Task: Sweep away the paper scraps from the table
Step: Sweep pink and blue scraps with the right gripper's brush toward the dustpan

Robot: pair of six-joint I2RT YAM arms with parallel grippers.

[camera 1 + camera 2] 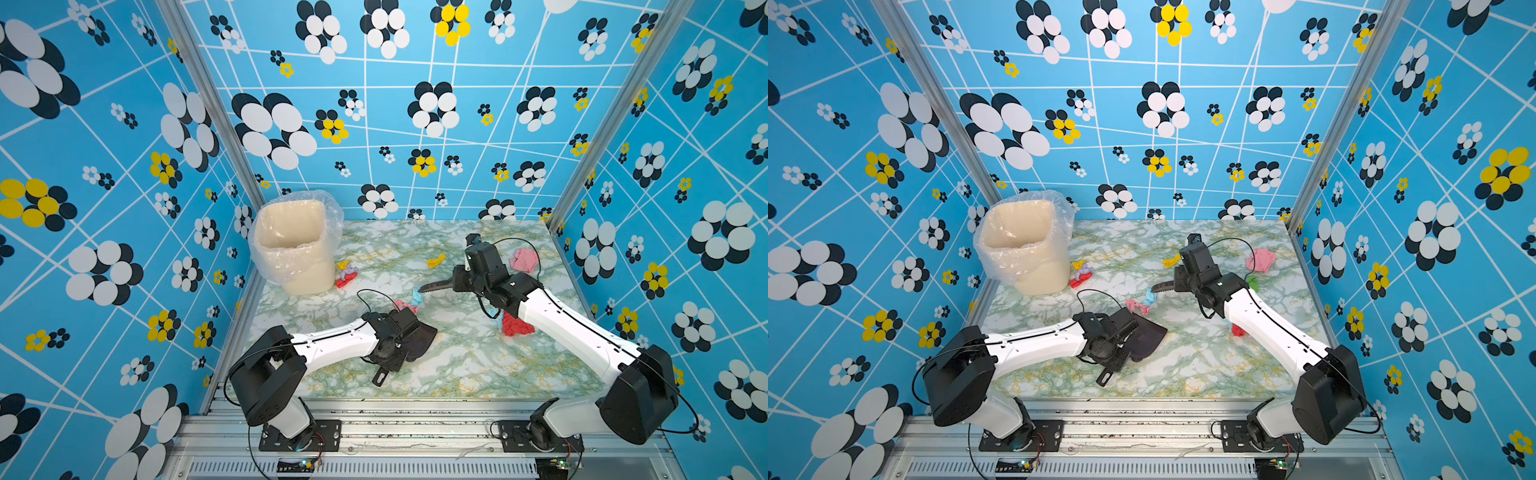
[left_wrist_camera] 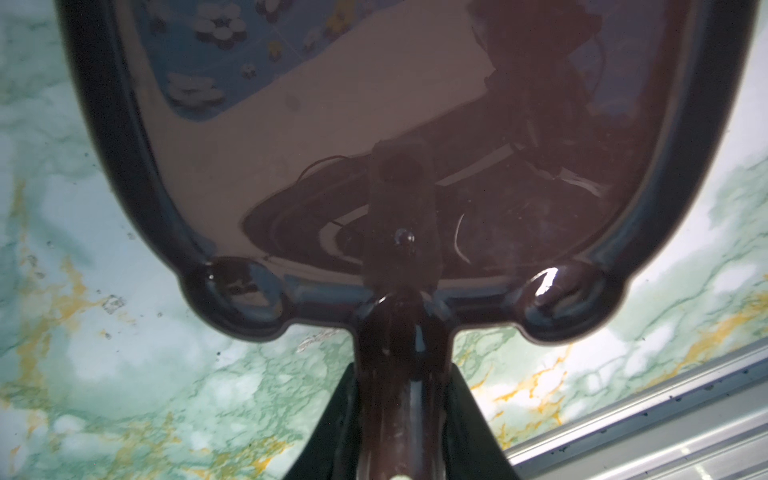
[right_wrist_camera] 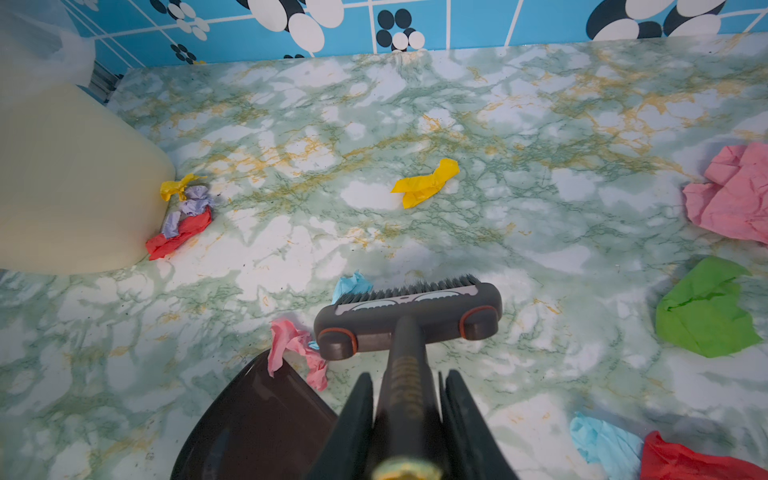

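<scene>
Operator: Dustpan handle [image 2: 399, 332], left wrist view?
Inspector: Clamped by left gripper [image 2: 403, 370], above table [image 2: 124, 374].
Operator: Right wrist view?
Inspector: Right gripper [image 3: 407, 376] clamps brush [image 3: 407, 316]; paper scraps [image 3: 428, 183] litter table, one pink at dustpan [image 3: 257, 424] lip.
Operator: Top views?
Inspector: Scraps mid-table, beside bin [image 1: 311, 282].

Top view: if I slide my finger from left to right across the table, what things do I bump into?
Bin → little pile of paper scraps → dustpan → brush → big pink scrap.
</scene>
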